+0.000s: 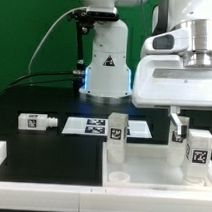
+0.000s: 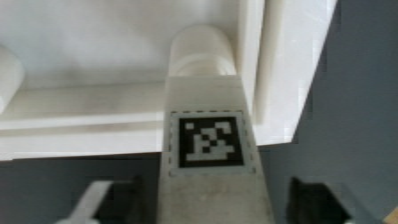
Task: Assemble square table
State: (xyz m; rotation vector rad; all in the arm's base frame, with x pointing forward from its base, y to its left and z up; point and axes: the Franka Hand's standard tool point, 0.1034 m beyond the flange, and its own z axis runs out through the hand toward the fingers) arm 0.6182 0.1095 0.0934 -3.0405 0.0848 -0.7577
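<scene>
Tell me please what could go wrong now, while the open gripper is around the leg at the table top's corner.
1. The gripper has its fingers close on both sides of the leg. A crooked retreat could knock it, and whether it sits tight in the table top cannot be seen.
2. A second leg stands just beside it, and the wide gripper might bump it.

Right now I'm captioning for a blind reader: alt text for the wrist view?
A white leg with a black-and-white tag stands at a corner of the rimmed white table top, between the open hand's fingers.
</scene>
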